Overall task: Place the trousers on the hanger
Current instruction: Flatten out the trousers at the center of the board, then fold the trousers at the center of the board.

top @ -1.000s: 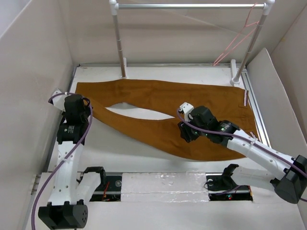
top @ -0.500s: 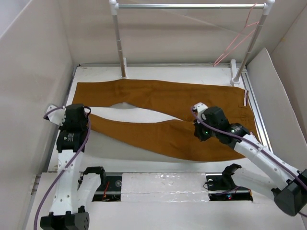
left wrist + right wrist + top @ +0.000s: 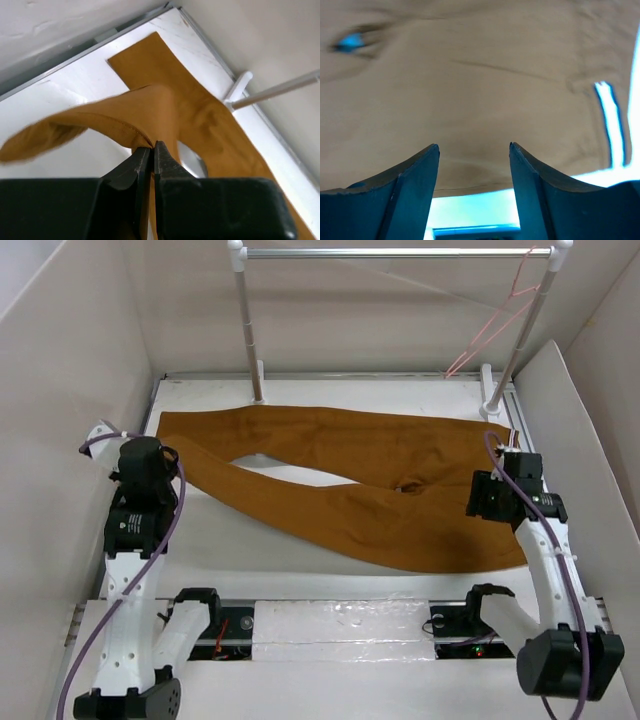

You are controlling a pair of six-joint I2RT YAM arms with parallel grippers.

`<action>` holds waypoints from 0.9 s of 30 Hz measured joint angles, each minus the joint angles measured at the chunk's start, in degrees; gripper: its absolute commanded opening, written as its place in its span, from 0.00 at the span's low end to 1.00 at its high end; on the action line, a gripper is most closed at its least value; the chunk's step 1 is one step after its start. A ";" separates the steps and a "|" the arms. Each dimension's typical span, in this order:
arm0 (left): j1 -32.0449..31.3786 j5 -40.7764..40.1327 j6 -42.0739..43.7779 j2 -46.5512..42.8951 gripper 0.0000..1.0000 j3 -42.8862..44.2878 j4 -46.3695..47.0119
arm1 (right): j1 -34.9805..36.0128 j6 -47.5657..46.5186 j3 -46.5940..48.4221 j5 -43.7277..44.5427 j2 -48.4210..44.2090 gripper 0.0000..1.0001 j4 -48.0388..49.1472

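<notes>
Left jaws tight on trousers

From above, the trousers lie across the middle of the table, waist end at the right of the frame and legs running off to the left. Behind them, the rail spans the top of the frame. The hanger hangs at the rail's right end, upper right. The left gripper pinches the nearer leg at the left. The right gripper sits over the waist end at the right.
</notes>
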 measured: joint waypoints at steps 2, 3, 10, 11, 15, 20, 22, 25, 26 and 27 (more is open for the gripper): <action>-1.31 0.70 1.36 -0.09 0.00 -0.44 0.52 | -3.50 0.87 0.33 1.38 2.21 0.61 -1.05; -2.84 0.61 1.95 -0.63 0.00 -1.11 0.55 | -5.55 1.49 0.28 1.62 3.41 0.61 -1.31; -8.63 2.86 5.09 -5.22 0.00 -6.73 -1.07 | -26.16 6.29 -2.27 1.20 14.99 0.60 -1.31; -10.01 2.95 5.11 -5.81 0.00 -7.48 -1.36 | -28.41 7.10 -2.25 2.27 16.28 0.60 -1.40; -15.21 3.04 5.20 -7.41 0.00 -8.28 -2.34 | -35.17 10.08 -0.24 8.52 18.58 0.61 -4.39; -20.22 2.45 5.49 -7.52 0.00 -6.91 -2.51 | -39.10 12.26 3.02 15.41 21.92 0.59 -7.74; -21.62 2.32 5.70 -7.17 0.00 -6.03 -2.36 | -39.15 13.16 3.04 16.13 22.05 0.59 -8.81; -22.77 1.49 5.99 -6.69 0.00 -5.66 -1.97 | -39.15 14.82 2.99 16.06 22.12 0.54 -9.64; -23.08 1.11 6.16 -6.54 0.00 -5.66 -1.97 | -39.17 15.47 2.89 15.85 22.45 0.54 -9.44; -23.28 0.76 6.29 -6.29 0.00 -5.64 -1.97 | -39.12 15.98 2.64 15.67 22.88 0.54 -8.98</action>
